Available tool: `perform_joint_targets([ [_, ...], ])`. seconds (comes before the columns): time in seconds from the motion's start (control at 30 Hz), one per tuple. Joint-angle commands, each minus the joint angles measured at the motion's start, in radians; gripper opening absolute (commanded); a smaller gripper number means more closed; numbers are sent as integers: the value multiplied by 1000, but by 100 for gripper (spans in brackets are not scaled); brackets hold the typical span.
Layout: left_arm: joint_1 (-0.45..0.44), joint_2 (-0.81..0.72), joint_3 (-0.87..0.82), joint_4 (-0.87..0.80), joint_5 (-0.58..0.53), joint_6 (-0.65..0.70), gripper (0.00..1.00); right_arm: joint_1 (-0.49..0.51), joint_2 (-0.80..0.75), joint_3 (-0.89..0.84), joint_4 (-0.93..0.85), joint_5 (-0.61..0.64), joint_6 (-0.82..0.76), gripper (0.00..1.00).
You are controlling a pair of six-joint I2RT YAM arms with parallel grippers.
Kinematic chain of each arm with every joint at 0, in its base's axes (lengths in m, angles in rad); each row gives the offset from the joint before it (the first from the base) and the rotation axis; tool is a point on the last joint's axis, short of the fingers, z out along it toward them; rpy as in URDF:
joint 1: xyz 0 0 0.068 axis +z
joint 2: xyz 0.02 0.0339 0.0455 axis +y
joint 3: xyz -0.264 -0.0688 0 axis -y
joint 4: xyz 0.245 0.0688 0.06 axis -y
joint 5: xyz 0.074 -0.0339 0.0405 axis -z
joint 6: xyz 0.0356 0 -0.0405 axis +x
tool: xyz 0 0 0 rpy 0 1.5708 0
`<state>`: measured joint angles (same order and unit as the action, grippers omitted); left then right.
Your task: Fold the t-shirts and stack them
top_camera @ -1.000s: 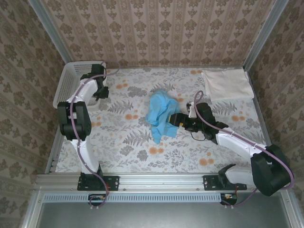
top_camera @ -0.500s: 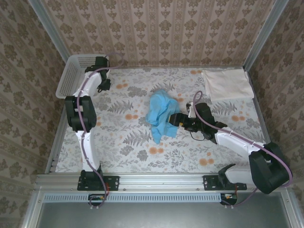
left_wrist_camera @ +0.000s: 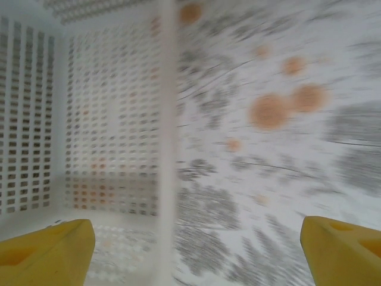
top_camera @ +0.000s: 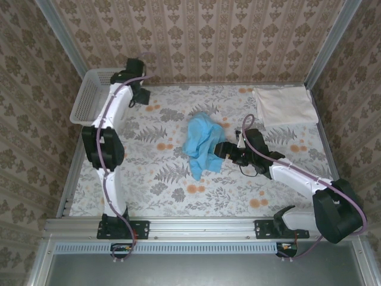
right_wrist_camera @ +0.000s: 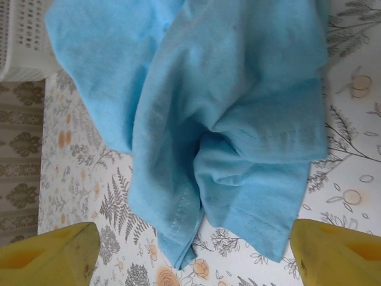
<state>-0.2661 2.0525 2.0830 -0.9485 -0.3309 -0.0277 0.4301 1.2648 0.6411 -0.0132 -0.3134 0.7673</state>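
Left gripper: my left gripper (left_wrist_camera: 193,256) hangs over the table right beside the basket. Its yellow fingertips (left_wrist_camera: 44,250) are spread wide with nothing clamped between them. The left wrist view is blurred.
Right gripper: my right gripper (right_wrist_camera: 193,253) sits low over the table, just at the right edge of the blue shirt. Its fingers are spread wide and hold nothing; the shirt's hem lies just ahead of them.
Blue shirt: the light blue crumpled cloth t-shirt (top_camera: 202,143) lies near the middle of the table.
Blue shirt axis: its long axis runs from the far side toward me, leaning slightly left, and a narrow tail of cloth points at the near edge.
Cream shirt: the cream-white cloth t-shirt (top_camera: 284,105) is folded flat in the far right corner, well apart from the blue one.
Cream shirt axis: its long side runs left to right along the far edge.
Basket: the white plastic mesh basket (top_camera: 89,101) stands at the far left edge of the table.
Surface: a white tablecloth with a grey fern and orange flower print (top_camera: 155,179) covers the table under everything.
Surroundings: beige patterned wallpaper panels (top_camera: 196,36) close in three sides.
Obstructions: the right arm's cable loop (top_camera: 245,128) rises between the two shirts.
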Motion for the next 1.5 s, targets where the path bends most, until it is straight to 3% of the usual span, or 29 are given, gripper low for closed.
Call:
perform_joint_targets([
  [0.0, -148, -217, -51, -58, 102, -179, 86, 6, -21, 49, -115, 55, -3, 81],
  [0.1, -295, -416, -368, 139, 236, -307, 74, 7, -19, 71, -170, 63, -20, 78],
  [0.17, -401, -545, -605, 265, 212, -386, 68, 6, -12, 97, -225, 59, -42, 76],
  [0.23, -478, -640, -814, 380, 264, -463, 64, 4, -6, 131, -293, 78, -68, 74],
  [0.37, -627, -725, -1111, 509, 361, -537, 64, -33, 7, 165, -369, 75, -79, 69],
  [0.47, -718, -709, -1228, 578, 399, -586, 62, -57, 38, 164, -356, 52, -47, 63],
  [0.6, -772, -653, -1287, 623, 393, -618, 63, -58, 135, 184, -304, 32, 0, 57],
  [0.77, -787, -555, -1259, 650, 375, -566, 65, -63, 294, 202, -215, 35, 39, 55],
  [0.87, -786, -487, -1208, 612, 354, -520, 57, -67, 357, 222, -184, 28, 51, 54],
  [1.03, -782, -418, -1174, 606, 326, -490, 58, -82, 402, 231, -119, 26, 68, 49],
  [1.2, -773, -363, -1155, 607, 289, -482, 53, -81, 459, 271, -108, -16, 49, 46],
  [1.3, -762, -342, -1146, 607, 280, -482, 45, -82, 479, 275, -110, 0, 44, 37],
  [1.47, -742, -346, -1160, 627, 267, -488, 12, -81, 515, 294, -126, -1, 41, 23],
])
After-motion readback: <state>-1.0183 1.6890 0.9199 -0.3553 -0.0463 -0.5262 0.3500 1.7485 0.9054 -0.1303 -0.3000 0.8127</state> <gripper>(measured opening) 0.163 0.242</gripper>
